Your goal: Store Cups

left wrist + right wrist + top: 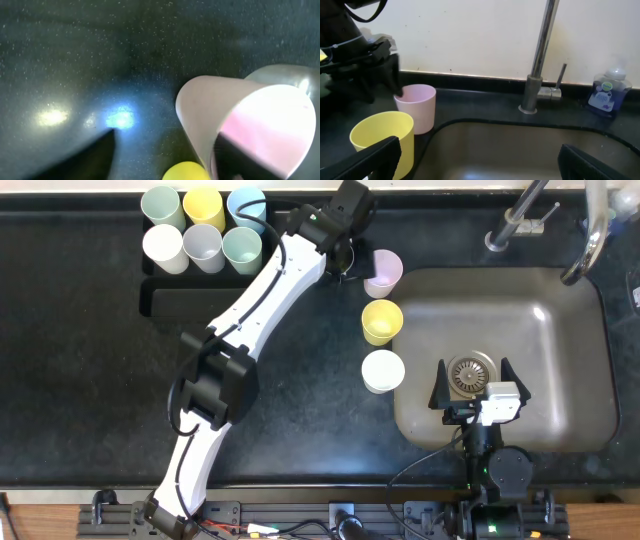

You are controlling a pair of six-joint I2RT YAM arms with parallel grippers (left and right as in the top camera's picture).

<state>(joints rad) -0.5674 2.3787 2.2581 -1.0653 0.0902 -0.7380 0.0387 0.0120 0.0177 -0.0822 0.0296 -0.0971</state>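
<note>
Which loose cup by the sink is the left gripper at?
The pink cup, farthest from the arm bases; the left gripper is at its rim. The yellow cup and white cup stand untouched.

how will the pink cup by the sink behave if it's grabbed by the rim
The pink cup looks like thin, empty plastic, so probably light and fairly stiff. It stands upright at the sink edge, so a sideways nudge might tip it in. Its smooth wall may slip under a light grip.

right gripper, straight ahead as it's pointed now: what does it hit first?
Likely the sink's far wall, under the faucet; depth is unclear. The yellow cup and pink cup stand left of the right gripper.
</note>
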